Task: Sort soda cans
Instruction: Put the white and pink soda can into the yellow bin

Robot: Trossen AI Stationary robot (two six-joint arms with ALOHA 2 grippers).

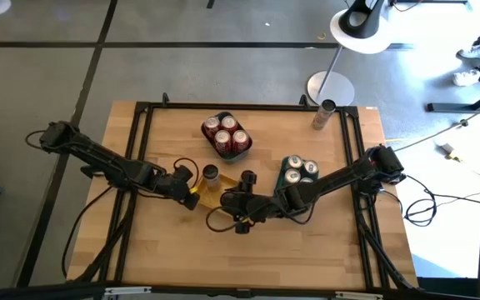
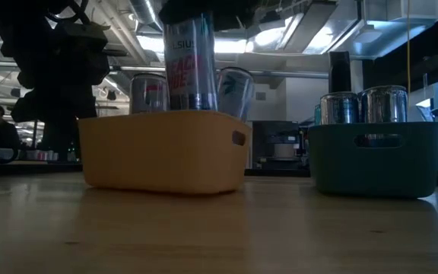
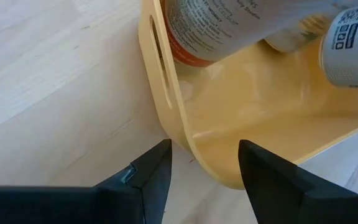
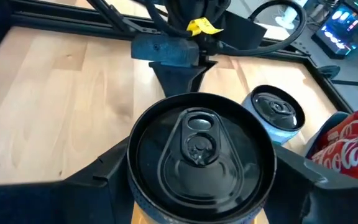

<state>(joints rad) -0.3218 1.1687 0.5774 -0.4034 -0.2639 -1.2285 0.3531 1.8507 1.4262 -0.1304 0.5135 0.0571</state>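
Right wrist view: a tall silver soda can with a dark pull-tab top (image 4: 199, 160) sits clamped between the right pincer (image 4: 197, 186) fingers, above the yellow plastic tray (image 2: 164, 151) on the wooden desk (image 1: 173, 242). The left pincer (image 3: 204, 168), half open, straddles that tray's handled wall, gripping nothing.

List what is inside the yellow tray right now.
The yellow tray holds two standing cans and a taller can that the right end effector grips from above. The tray wall hides the cans' bases, and the arms cover most of the tray in the high view.
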